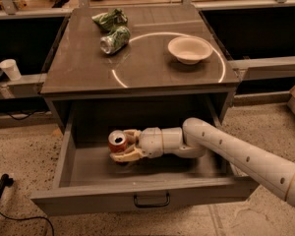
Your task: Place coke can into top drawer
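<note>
Top drawer (88, 200): pulled open. Contents: coke can (118, 141), upright, left of centre, between the opening fingers of the hand (123, 145), which reaches in from the right. Bench (83, 70) above: white bowl (189, 49); green can (114, 39) lying on its side; crumpled green bag (109, 18) just behind it.

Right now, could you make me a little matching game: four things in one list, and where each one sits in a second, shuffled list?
Things:
1 coke can
2 bowl
3 green can
4 paper cup

Places:
A on the ledge left of the cabinet
B lying on its side on the cabinet top
C in the gripper, inside the open drawer
D upright on the cabinet top, right part

Pairs: 1-C, 2-D, 3-B, 4-A
</note>
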Available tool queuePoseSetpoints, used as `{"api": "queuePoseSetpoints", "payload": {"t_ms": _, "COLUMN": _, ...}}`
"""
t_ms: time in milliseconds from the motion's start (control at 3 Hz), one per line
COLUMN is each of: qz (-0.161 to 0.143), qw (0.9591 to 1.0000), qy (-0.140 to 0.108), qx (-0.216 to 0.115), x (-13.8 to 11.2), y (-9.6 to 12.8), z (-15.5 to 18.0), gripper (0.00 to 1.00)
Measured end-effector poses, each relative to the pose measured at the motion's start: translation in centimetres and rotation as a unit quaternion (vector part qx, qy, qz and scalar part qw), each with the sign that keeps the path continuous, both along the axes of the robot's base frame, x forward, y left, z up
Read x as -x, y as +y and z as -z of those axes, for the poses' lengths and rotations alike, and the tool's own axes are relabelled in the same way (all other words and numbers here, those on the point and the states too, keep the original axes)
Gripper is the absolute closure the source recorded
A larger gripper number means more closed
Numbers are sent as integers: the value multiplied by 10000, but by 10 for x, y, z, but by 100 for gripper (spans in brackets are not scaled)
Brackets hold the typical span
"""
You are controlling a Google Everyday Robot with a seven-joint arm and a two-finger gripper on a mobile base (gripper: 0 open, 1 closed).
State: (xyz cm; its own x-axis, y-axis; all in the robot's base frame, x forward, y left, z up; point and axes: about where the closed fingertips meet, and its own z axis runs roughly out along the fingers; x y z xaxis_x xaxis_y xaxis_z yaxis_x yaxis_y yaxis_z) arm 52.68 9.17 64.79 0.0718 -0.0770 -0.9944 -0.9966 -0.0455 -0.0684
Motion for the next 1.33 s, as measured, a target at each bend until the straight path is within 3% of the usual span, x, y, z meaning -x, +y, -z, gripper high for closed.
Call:
{"api": "queuePoseSetpoints", "payload": {"t_ms": 667, "qz": -1, "qw": 10000, "qy": 0, "qx": 0, "x": 0, "y": 0, "z": 0, "gripper": 11}}
{"api": "queuePoseSetpoints", "payload": {"t_ms": 1000, "qz": -1, "qw": 10000, "qy": 0, "qx": 0, "x": 0, "y": 0, "z": 0, "gripper": 0}}
{"api": "queuePoseSetpoints", "payload": {"t_ms": 1333, "qz": -1, "qw": 10000, "qy": 0, "qx": 0, "x": 0, "y": 0, "z": 0, "gripper": 0}}
